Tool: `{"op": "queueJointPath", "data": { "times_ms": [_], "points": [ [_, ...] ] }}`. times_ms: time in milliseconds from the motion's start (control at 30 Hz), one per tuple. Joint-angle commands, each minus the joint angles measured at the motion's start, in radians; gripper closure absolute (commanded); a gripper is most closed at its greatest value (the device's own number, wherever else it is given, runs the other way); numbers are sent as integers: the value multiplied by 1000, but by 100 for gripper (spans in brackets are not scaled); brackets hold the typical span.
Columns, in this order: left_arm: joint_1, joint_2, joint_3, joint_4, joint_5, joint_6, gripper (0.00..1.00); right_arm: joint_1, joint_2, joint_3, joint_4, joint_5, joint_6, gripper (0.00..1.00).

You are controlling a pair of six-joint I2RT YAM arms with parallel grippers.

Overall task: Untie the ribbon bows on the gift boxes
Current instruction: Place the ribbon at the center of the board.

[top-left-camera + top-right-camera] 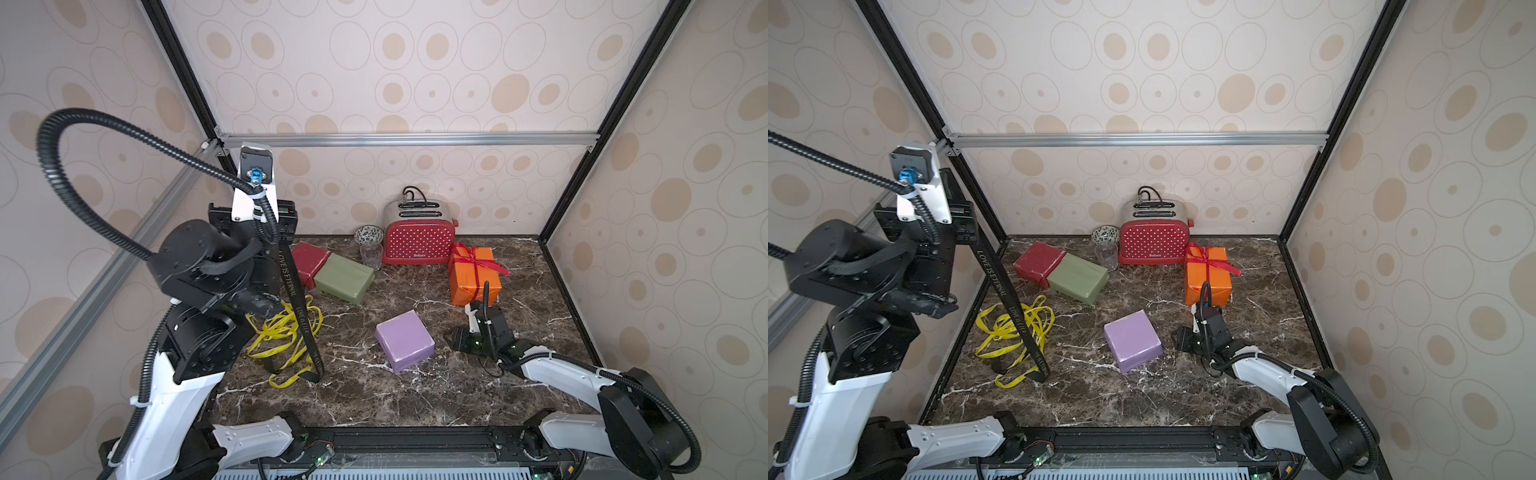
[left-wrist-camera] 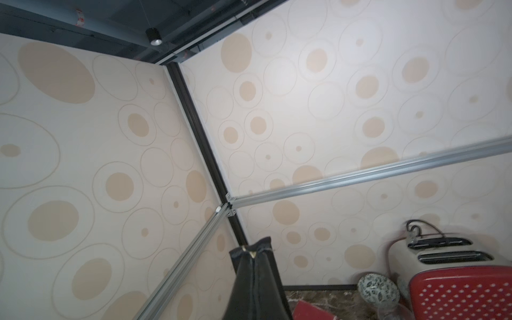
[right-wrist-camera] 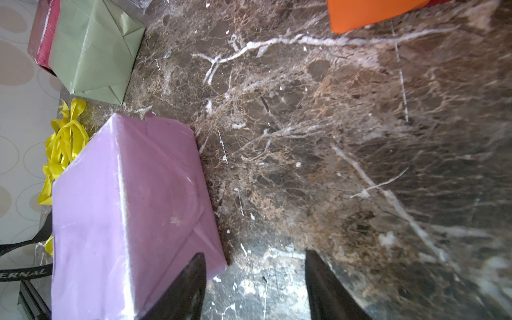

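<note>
Left gripper (image 2: pixel 253 257): raised high at the left side, jaws clamped tight on the black ribbon (image 1: pixel 300 307), which runs straight down to the table (image 1: pixel 415 395)
Right gripper (image 3: pixel 257 288): low over the table, jaws about half apart, nothing in them, just beside the lilac box (image 1: pixel 405 340)
Bare boxes: lilac box, green box (image 1: pixel 345 277), dark red box (image 1: pixel 308 257)
Loose: yellow ribbons (image 1: pixel 282 332), heaped by the black ribbon's lower end
Bow to do: red ribbon (image 1: pixel 471 257), tied on the orange box (image 1: pixel 473 286) near the toaster (image 1: pixel 417 241)
Key relation: orange box lies behind the right gripper, toward the back wall, well apart from the left gripper
Nearer arm: right
Bow lie: one tail trails off the box's right edge, probably the easiest part to pinch
</note>
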Motion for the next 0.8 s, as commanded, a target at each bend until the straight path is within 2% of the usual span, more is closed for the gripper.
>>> {"op": "queueJointPath", "data": {
  "times_ms": [0, 200, 267, 433, 533, 633, 767],
  "points": [
    [153, -26, -42, -182, 63, -263, 100, -1, -3, 13, 4, -10, -2, 41],
    [482, -50, -148, -469, 60, -652, 100, -1, -17, 12, -4, -5, -8, 41],
    [554, -63, -202, -544, 70, -767, 100, -2, -18, 13, -6, -6, -8, 41],
    [582, -112, -368, -567, 39, -902, 100, -1, -27, 7, -5, -5, -5, 41],
    [586, -113, -455, -599, 77, -959, 100, -1, -33, 4, -6, -6, 0, 41],
    [587, -146, -589, -589, 181, -1019, 100, -1, -41, 0, -6, 1, 0, 41],
    [588, -165, -772, -554, 395, -1071, 100, -1, -48, -5, -7, 18, 4, 41]
  ]
}}
